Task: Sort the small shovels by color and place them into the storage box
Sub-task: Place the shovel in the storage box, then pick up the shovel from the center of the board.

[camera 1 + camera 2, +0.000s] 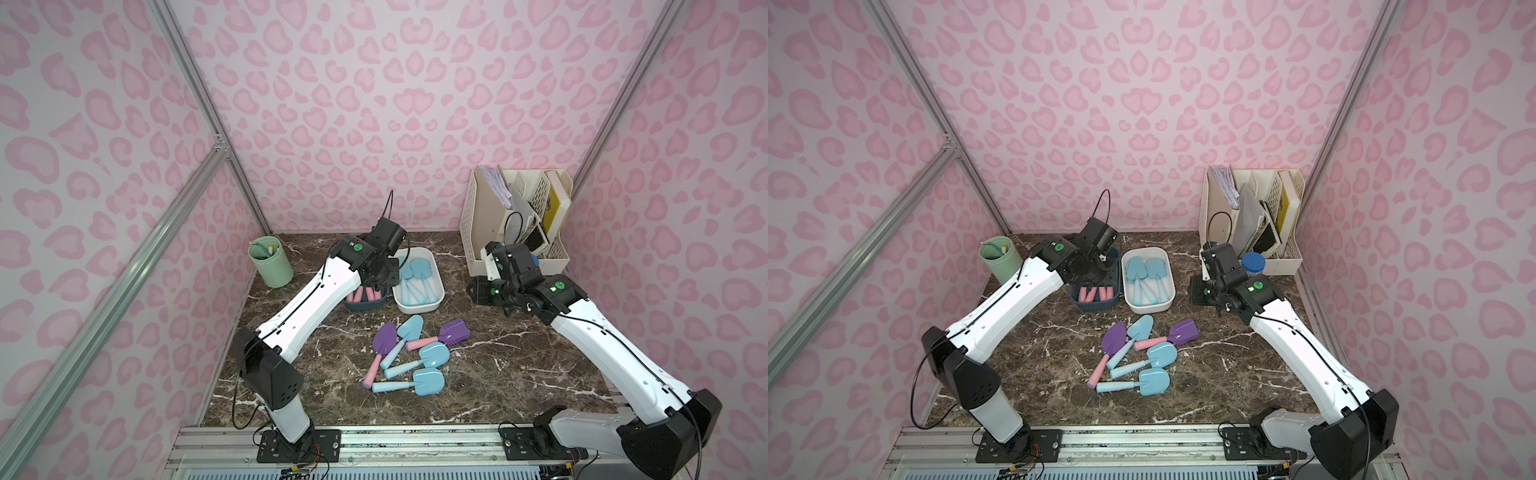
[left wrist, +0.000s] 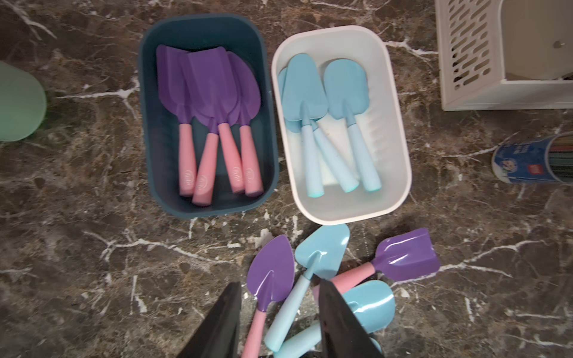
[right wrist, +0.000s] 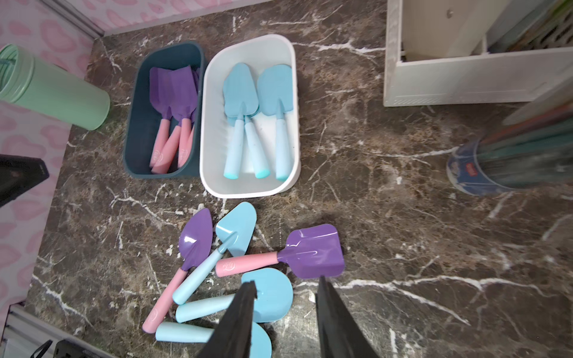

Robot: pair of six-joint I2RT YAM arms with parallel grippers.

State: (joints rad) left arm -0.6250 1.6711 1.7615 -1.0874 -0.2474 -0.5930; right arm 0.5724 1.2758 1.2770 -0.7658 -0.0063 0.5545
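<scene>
**While Five Shovels Lie Loose, Both Bins Are Part Filled**

Although the sorting is well under way, it is not finished. Four purple shovels [image 2: 210, 83] with pink handles lie in the dark blue bin [image 2: 148, 139], blades toward one end. Three light-blue shovels [image 2: 305, 90] lie the same way in the white bin [image 2: 397, 124] just beside it. A fourth blue blade may hide beneath them, but I cannot tell.

On the marble table [image 1: 519, 374], near the bins, five more sit in a crossed heap. They are a pointed purple shovel [image 3: 197, 238], a square purple shovel [image 3: 313, 251] and three blue shovels [image 3: 273, 294], with several handles crossing.

The left gripper [image 2: 279, 283] hangs above the dark blue bin, its jaws apart and nothing between them. The right gripper [image 3: 286, 280] hovers off to the side near the file rack [image 1: 482, 224], jaws also parted and empty.

By my reckoning a little over half is done. What is left is two purple for the dark bin and three blue for the white. The crossed handles will likely make the first pick from the heap the awkward one.
</scene>
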